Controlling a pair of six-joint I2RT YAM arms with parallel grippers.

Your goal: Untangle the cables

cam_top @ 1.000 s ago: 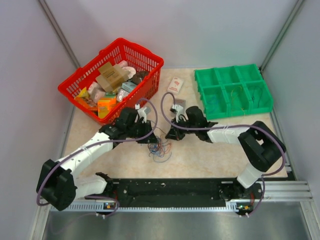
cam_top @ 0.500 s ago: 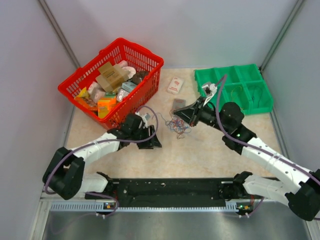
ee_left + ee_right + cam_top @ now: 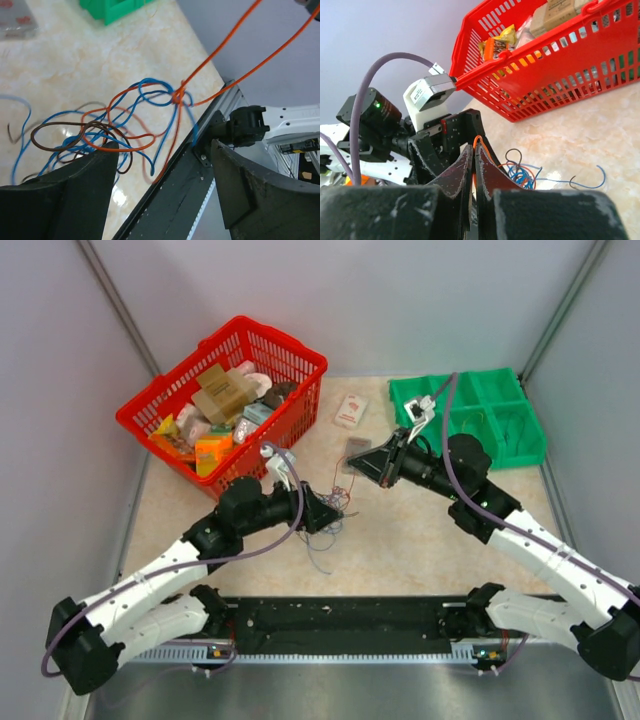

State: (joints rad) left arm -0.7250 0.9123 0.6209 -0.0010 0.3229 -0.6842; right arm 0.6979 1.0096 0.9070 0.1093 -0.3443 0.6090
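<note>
The cables (image 3: 332, 508) are a small tangle of thin blue, orange and dark strands hanging in the air between the arms, with loose ends trailing towards the near edge. My left gripper (image 3: 326, 513) sits right at the tangle, open. In the left wrist view the cables (image 3: 107, 125) lie just beyond the left gripper (image 3: 164, 147), with nothing between its fingers. An orange strand (image 3: 220, 47) rises taut from a knot (image 3: 177, 95). My right gripper (image 3: 360, 462) hovers behind the tangle. Seen from its own wrist, the right gripper (image 3: 474, 150) is shut on that orange strand.
A red basket (image 3: 290, 345) full of packaged goods stands at the back left. A green compartment tray (image 3: 398, 398) is at the back right. A white packet (image 3: 350, 410) and a grey packet (image 3: 357, 450) lie between them. A black rail (image 3: 340, 615) runs along the near edge.
My left gripper has opened and moved right, up to the tangle. My right gripper has lifted back and to the right with the orange strand, drawing it taut.
</note>
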